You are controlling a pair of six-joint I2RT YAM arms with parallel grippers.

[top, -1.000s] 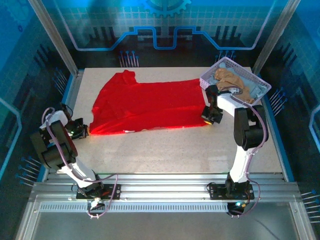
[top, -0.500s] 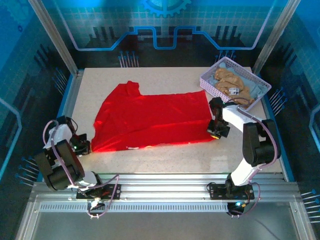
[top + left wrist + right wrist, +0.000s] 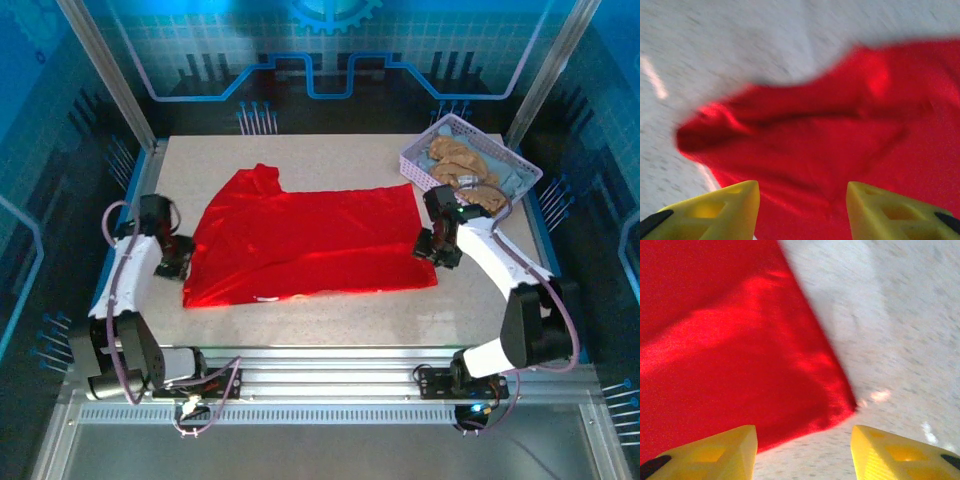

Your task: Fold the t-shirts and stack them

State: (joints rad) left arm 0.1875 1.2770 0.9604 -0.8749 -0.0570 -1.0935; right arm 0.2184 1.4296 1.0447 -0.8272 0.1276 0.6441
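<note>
Lying spread flat — red t-shirt (image 3: 310, 240) (basket (image 3: 418, 172) nearby)

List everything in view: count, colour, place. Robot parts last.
red t-shirt: 1, bright red, spread flat mid-table
tan cloth: crumpled pile, count unclear, tan, inside the basket
blue-grey cloth: 1 patch visible, pale, inside the basket beside the tan cloth
basket: 1, lavender lattice, far right corner of the table
table: 1, speckled light grey, under everything
left arm: 1, white and black, by the shirt's left edge
right arm: 1, white and black, by the shirt's right edge
left pincer: 1, yellow fingers, open, over the shirt's left edge
right pincer: 1, yellow fingers, open, over the shirt's near right corner
</note>
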